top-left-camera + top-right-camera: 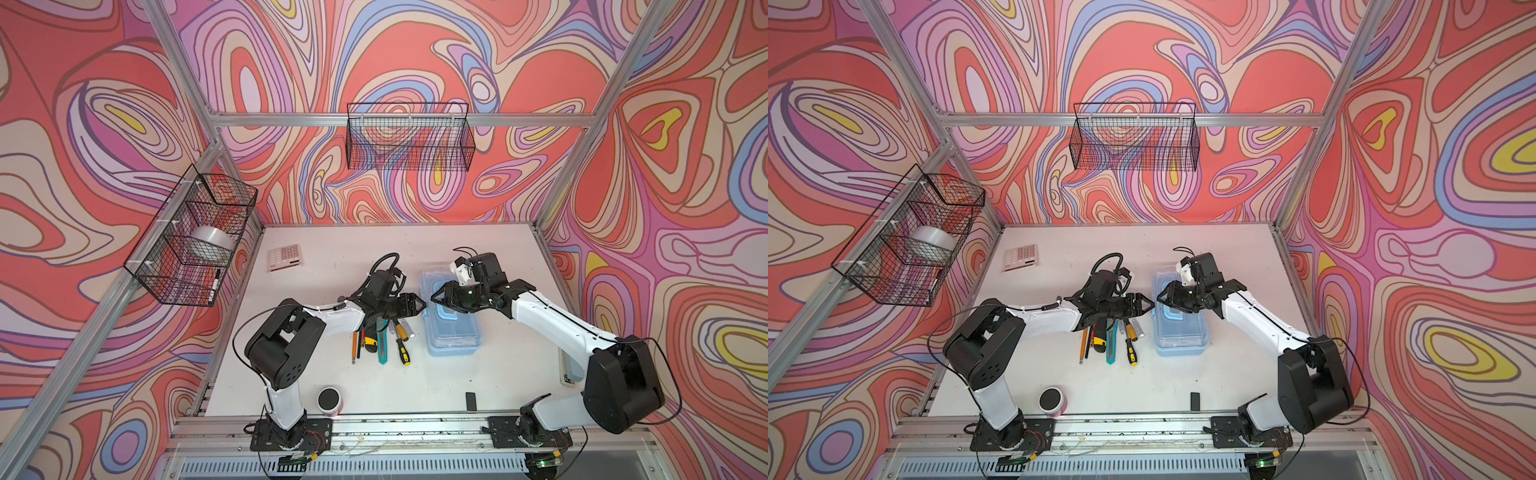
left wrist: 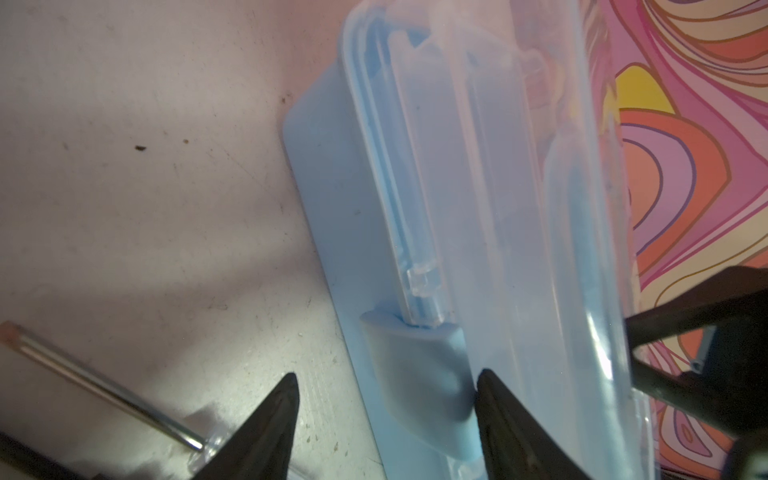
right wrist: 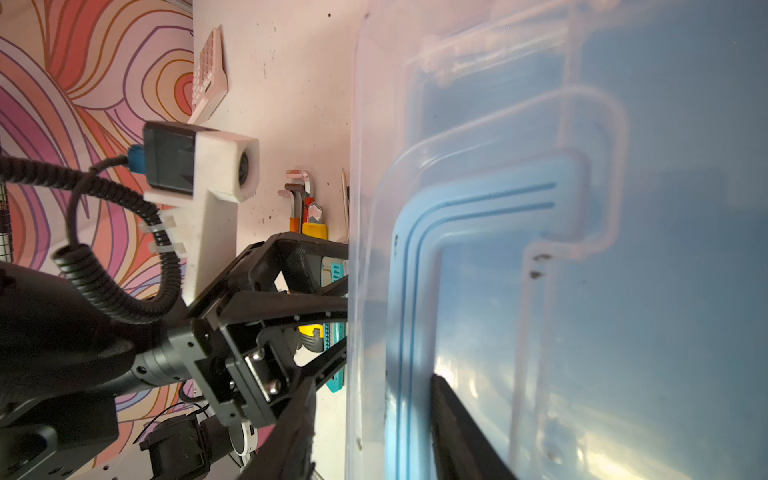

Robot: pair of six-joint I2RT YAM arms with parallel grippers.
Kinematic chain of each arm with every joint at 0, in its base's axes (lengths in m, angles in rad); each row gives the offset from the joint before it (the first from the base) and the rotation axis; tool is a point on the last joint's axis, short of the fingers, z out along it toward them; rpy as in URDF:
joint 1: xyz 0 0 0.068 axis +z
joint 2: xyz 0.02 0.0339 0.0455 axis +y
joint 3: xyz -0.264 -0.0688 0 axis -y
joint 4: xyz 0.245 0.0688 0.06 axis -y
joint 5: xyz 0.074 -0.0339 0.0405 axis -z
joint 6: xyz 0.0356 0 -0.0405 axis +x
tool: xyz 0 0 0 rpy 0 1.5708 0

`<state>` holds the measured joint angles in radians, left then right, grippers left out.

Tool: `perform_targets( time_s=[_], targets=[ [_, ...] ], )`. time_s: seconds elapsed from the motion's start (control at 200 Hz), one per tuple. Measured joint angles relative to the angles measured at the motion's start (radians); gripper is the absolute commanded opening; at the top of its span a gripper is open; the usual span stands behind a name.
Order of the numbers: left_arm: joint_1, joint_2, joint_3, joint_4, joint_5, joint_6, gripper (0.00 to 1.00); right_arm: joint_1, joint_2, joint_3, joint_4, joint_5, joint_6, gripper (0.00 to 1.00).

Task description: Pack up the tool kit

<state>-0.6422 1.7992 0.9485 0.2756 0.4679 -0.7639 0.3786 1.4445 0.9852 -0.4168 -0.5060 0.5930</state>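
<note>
Nearest you, at the front edge of the table [image 1: 415, 382]: a black-topped tub [image 1: 329, 400] and a small black block [image 1: 470, 401], well apart. Next back, the tools lie loose in a fan under the left arm, all outside the case: yellow-black utility knife [image 1: 369, 340], teal utility knife [image 1: 382, 352], yellow-handled screwdriver [image 1: 402, 353]. The hex keys [image 3: 296, 199] show only in the right wrist view. The light blue case [image 1: 453, 349] sits just right of them with the clear lid [image 2: 519, 208] on it. Your left gripper [image 1: 420, 306] is at the case's left side, jaws apart and straddling the blue latch [image 2: 415, 365]. One finger looks to touch the latch edge, the other hangs over bare table, and nothing is clamped. Your right gripper [image 1: 435, 297] faces it nearly tip to tip, jaws partly spread. One finger is on the lid beside the blue handle [image 3: 478, 199], the other is off the lid's rim, with a handle leg between them and no hold visible. Farther back, the calculator [image 1: 284, 257] is alone near the back left.
</note>
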Motion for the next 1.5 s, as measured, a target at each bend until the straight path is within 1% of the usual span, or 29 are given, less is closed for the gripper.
perform_targets(
  time_s=[0.381,0.556,0.881,0.981,1.072,1.247,1.497],
  targets=[
    [0.007,0.013,0.013,0.007,0.000,-0.004,0.67,-0.038,-0.003,-0.054,0.114,-0.076,0.020,0.48],
    [0.007,0.015,0.013,0.012,0.001,-0.004,0.67,-0.061,-0.011,-0.087,0.171,-0.124,0.049,0.46],
    [0.007,0.028,0.018,0.027,0.011,-0.004,0.67,-0.088,-0.009,-0.086,0.166,-0.177,0.041,0.45],
    [0.007,0.032,0.019,0.034,0.016,-0.004,0.67,-0.097,-0.003,-0.089,0.176,-0.200,0.050,0.48],
    [0.007,0.034,0.019,0.035,0.018,-0.004,0.67,-0.105,0.006,-0.089,0.183,-0.224,0.061,0.46],
    [0.007,0.037,0.019,0.044,0.017,-0.004,0.68,-0.097,0.029,-0.030,0.079,-0.174,0.002,0.44],
    [0.001,0.047,0.020,0.063,0.016,0.001,0.68,-0.044,0.053,0.081,-0.102,-0.001,-0.112,0.44]
  ],
)
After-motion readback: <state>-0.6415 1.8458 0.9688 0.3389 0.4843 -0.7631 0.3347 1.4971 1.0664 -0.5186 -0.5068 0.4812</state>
